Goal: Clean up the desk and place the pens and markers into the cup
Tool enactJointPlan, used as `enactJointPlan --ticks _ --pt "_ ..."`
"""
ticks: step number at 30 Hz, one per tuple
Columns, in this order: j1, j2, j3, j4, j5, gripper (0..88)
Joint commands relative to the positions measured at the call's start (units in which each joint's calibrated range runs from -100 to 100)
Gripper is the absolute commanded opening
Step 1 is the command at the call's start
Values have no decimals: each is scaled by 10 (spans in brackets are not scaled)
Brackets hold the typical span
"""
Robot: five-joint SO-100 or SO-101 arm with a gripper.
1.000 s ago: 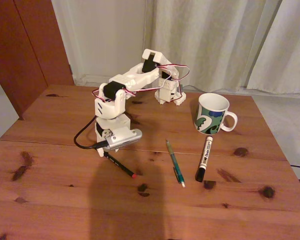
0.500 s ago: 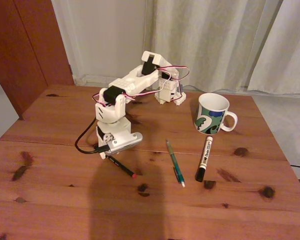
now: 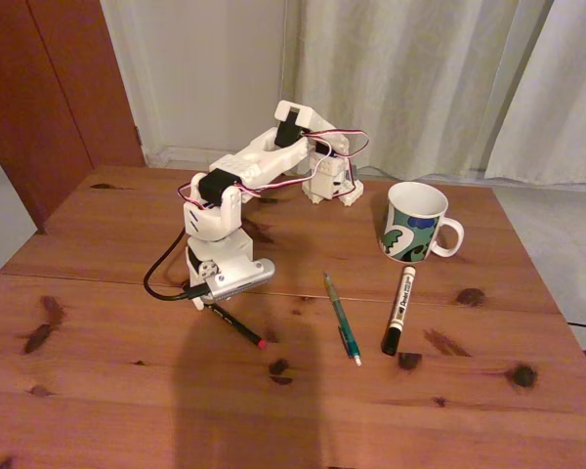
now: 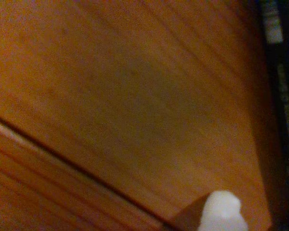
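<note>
The arm's fingers (image 3: 203, 298) point down at the top end of the black pen (image 3: 236, 325) on the tabletop (image 3: 98, 391), but I cannot tell if they grip it, and the cup (image 3: 416, 222) stands far right.

Counting across the desk (image 3: 98, 391) now in the fixed view: one tabletop, showing one seam running across its width. Three writing sticks are lying on it. That's one thin black pen with a red end (image 3: 236, 325), one slim teal-green pen (image 3: 341, 317), and one thicker white marker with a black cap (image 3: 399, 309). One cup (image 3: 416, 222) is standing there, carrying one loop handle. One white arm is reaching over the wood, ending in one gripper (image 3: 203, 295). One black cable is looping off beside it.
</note>
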Motion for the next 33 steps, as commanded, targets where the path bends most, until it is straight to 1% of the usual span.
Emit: enactJointPlan --ticks 1,6,12,14,18,19,27,33 --pt "3 -8 -33 -5 2 181" --pt "5 -7 -25 -43 1 181" --pt "10 -7 -24 -48 1 177" --pt "10 -7 -24 -47 1 138" --pt "11 -7 -24 -46 2 8" --pt "11 -7 -24 -46 2 0" --pt "11 -8 -21 -41 4 6" --pt "5 -20 55 -41 1 6"
